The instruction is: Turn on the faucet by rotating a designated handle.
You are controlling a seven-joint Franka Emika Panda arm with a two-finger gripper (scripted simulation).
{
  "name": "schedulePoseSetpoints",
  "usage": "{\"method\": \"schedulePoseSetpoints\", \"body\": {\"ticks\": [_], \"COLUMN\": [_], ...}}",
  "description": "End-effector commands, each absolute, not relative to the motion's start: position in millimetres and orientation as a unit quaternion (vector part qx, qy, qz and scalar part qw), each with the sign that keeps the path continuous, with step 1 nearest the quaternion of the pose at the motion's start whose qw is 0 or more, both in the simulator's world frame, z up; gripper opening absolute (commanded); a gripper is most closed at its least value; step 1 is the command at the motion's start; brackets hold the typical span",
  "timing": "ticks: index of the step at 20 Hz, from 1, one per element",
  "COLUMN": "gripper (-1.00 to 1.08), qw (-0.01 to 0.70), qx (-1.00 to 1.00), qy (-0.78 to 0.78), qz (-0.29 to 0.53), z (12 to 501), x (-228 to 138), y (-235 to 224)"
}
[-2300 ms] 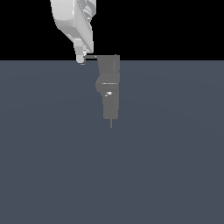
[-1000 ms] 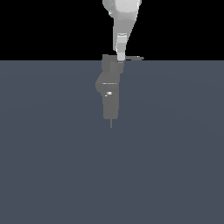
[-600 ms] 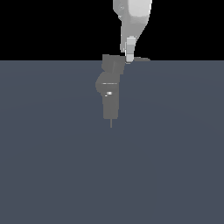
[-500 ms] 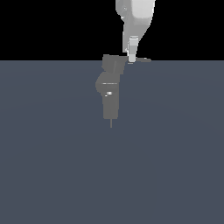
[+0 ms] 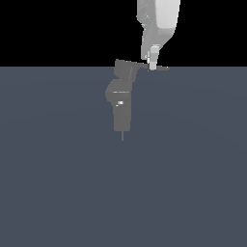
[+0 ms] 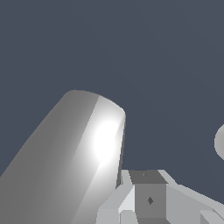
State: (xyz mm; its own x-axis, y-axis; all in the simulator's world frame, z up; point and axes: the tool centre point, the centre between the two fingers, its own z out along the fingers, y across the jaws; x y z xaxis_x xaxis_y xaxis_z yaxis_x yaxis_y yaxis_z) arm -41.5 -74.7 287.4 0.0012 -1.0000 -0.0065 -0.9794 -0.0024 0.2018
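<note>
One gripper (image 5: 153,65) against handle (image 5: 161,68)

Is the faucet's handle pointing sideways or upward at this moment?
Sideways. In the exterior view the handle projects flat from the faucet top toward that view's right, with the gripper on it.

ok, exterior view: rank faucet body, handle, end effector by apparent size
1. Faucet body and end effector: look similar. The end effector is cut off by the top edge and its nearness to the camera is unknown, so no ranking between them.
2. Handle: clearly smallest, a thin sliver off the top block.
</note>
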Motion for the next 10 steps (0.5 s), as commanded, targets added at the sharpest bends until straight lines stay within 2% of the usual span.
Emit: {"method": "schedulePoseSetpoints", "body": {"ticks": [1, 10], "gripper": [-1.00, -1.00], "qw": [0.069, 0.068], "qx": [0.697, 0.695], "qy": [-0.710, -0.713], "qz": [-0.072, -0.071], "z": [286, 283], "x": [-36, -18], "y": [-93, -117]}}
